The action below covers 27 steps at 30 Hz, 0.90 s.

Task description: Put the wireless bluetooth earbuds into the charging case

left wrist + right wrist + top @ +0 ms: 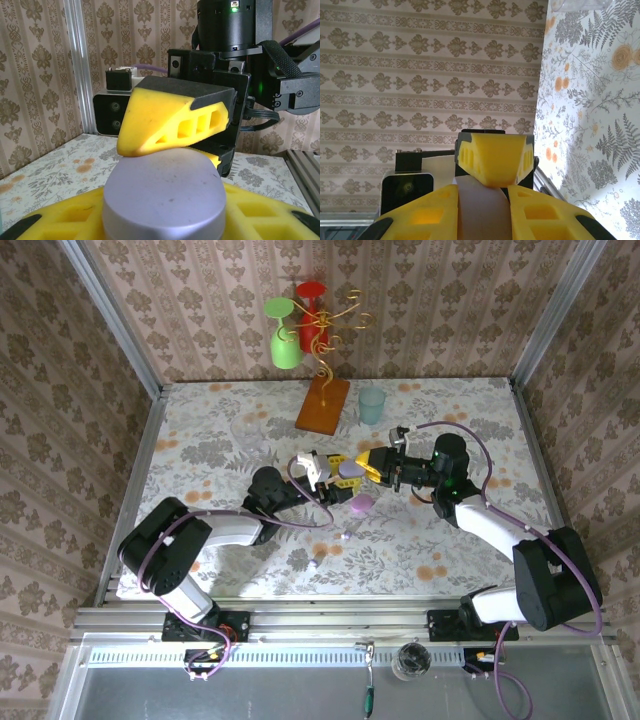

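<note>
Pale specks, likely earbuds, lie on the table nearest the bases, with a pink case just beyond. Farther out, only the right gripper clamps the lilac case, its contents hidden. Farthest stands a teal cup.

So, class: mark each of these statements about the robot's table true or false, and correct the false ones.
1. The left gripper and the right gripper both grip one purple case. False: only the right gripper grips it.
2. The teal cup lies on its side. False: it stands upright beside the wooden base.
3. A green cup and a red cup hang on the gold stand. True.
4. The pink case is in the right gripper. False: it lies on the table, nearer the arm bases than the grippers.
</note>
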{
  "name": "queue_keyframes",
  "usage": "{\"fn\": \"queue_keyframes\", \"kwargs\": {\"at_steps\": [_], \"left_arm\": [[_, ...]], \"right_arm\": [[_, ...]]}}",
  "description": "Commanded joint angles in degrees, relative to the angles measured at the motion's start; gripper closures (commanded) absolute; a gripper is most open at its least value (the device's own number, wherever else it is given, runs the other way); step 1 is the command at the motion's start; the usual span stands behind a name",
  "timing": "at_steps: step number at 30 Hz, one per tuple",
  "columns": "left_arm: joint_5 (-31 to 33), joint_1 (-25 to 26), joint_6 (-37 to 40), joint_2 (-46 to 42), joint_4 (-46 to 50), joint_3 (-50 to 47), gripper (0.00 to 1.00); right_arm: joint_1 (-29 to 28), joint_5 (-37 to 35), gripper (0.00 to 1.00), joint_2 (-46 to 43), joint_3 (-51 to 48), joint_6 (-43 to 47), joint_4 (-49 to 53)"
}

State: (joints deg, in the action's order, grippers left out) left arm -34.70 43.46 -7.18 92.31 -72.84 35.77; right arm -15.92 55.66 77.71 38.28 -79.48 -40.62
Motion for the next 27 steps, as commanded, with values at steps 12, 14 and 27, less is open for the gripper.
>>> {"fn": "queue_keyframes", "kwargs": {"at_steps": [12,14,27], "left_arm": [[-1.8,0.8,2.9,0.5,-2.1,0.4,0.47],[-1.8,0.8,3.1,0.5,-2.1,0.4,0.47],[-3.7,0.8,2.8,1.1,-2.1,0.6,0.65]], "right_arm": [[-0.3,-0.8,0.86,-1.0,0.6,0.6,-0.5],[-0.3,-0.8,0.86,-1.0,0.6,0.6,-0.4],[-0.4,-0.9,0.78,-1.4,0.5,0.1,-0.3]]}}
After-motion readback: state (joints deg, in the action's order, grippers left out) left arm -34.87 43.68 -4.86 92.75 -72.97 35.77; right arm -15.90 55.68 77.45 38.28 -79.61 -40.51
